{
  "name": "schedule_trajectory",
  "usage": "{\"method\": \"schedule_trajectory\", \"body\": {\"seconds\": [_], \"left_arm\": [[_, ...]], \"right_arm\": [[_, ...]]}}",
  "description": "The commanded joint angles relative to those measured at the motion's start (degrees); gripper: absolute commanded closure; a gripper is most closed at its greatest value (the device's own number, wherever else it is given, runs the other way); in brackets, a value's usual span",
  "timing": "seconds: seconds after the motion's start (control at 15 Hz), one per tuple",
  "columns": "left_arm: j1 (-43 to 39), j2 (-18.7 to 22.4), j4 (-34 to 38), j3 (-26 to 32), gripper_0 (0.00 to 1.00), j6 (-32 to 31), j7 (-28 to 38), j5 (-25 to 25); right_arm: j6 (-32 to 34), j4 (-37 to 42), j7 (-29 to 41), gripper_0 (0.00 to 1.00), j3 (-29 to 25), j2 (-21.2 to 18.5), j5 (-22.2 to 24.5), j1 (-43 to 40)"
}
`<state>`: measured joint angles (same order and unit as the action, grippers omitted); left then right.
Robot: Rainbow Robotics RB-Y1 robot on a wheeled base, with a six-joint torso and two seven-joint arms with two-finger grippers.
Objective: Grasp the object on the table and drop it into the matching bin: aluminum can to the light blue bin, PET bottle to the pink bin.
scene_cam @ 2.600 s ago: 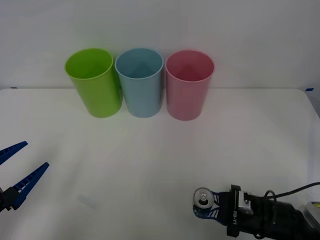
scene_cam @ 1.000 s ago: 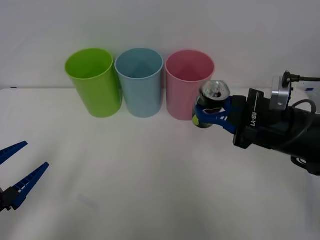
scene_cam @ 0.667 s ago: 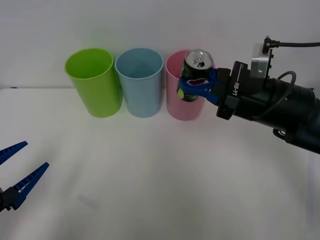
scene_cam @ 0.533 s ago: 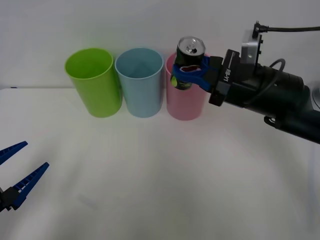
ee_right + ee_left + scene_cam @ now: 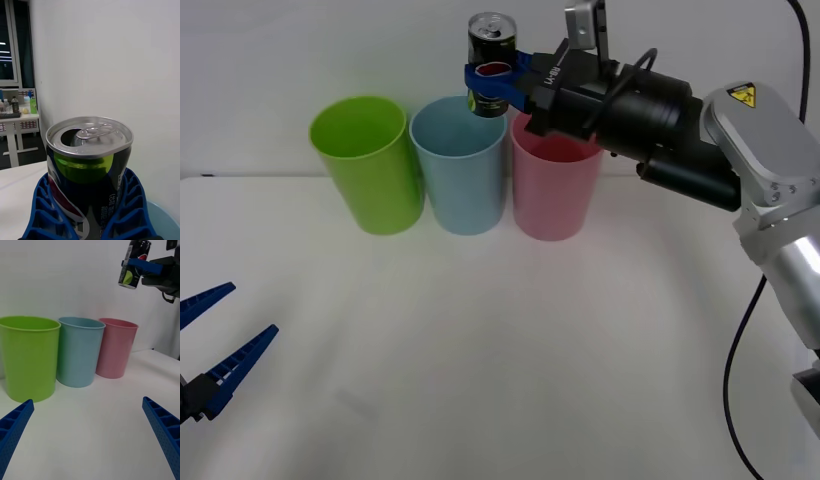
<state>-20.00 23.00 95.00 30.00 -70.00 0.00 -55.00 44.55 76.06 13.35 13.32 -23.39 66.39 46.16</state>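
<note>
- The aluminum can (image 5: 491, 64) is held upright in the air, above the far right part of the light blue bin's rim and close to the gap between that bin and the pink one.
- Its top is shiny silver with a raised rim, a pull tab lying flat, and a dark opening beside the tab, seen plainly in the right wrist view (image 5: 89, 137).
- Its side is mostly dark, with a bright yellow-green patch under the top rim, a red and white curved mark lower down, and small white print running along one side.
- From the left wrist view the can (image 5: 134, 264) hangs clear above the bins, touching none of them.
- The right gripper (image 5: 496, 76) clasps the can around its middle, its blue ribbed fingers (image 5: 48, 210) pressed against both sides, and its black arm reaches in from the right over the pink bin.
- The light blue bin (image 5: 460, 166) stands upright in the middle of a row of three, the pink bin (image 5: 554, 190) just to its right and the lime green bin (image 5: 368, 165) just to its left, all at the far edge of the white table (image 5: 510, 350).
- The left gripper (image 5: 208, 346) hovers above the near left of the table, well apart from the bins, its blue fingers spread wide with nothing between them.
</note>
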Motion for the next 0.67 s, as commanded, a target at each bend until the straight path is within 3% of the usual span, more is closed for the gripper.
{"method": "schedule_trajectory", "body": {"seconds": [0.07, 0.27, 0.67], "left_arm": [[0.00, 0.00, 0.00, 0.00, 0.00, 0.00, 0.00, 0.00], [0.00, 0.00, 0.00, 0.00, 0.00, 0.00, 0.00, 0.00], [0.00, 0.00, 0.00, 0.00, 0.00, 0.00, 0.00, 0.00]], "right_arm": [[-0.17, -7.68, 0.01, 1.00, -1.02, 4.31, 3.66, 5.08], [-2.98, -17.09, -0.52, 1.00, -1.90, 9.59, 7.88, 11.58], [-13.70, -28.95, -2.28, 1.00, -1.90, 16.62, 10.08, 19.76]]}}
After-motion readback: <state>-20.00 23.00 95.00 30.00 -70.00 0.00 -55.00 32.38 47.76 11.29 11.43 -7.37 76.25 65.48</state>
